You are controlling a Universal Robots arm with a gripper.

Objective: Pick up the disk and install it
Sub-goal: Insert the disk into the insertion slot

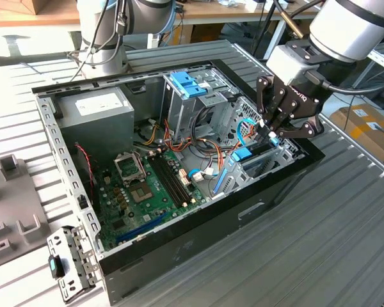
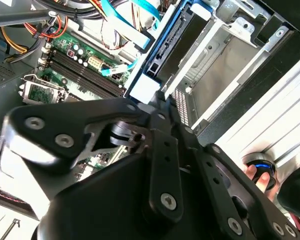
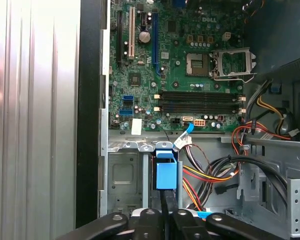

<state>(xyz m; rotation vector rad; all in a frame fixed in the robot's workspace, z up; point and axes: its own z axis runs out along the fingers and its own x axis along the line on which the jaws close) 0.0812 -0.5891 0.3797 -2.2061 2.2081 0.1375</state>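
Note:
The disk (image 1: 244, 155) stands on edge in the metal bay at the exterior view's right end of the open computer case, its blue side rail upward. My gripper (image 1: 273, 132) reaches down onto it from above. In the second wrist view the black fingers (image 2: 166, 120) meet at the top end of the disk (image 2: 171, 42), whose connector edge and blue rail run away into the bay. The first wrist view has the gripper (image 3: 166, 202) pinched on the disk's blue end piece (image 3: 166, 172), beside the bay's grey metal wall (image 3: 121, 175).
Inside the case lie the green motherboard (image 1: 147, 185), a grey power-supply box (image 1: 93, 112), a drive cage topped by a light-blue bracket (image 1: 189, 83), and orange and blue cables (image 1: 201, 144). The black case wall (image 1: 198, 246) borders the bay. A loose metal bracket (image 1: 67, 262) lies outside.

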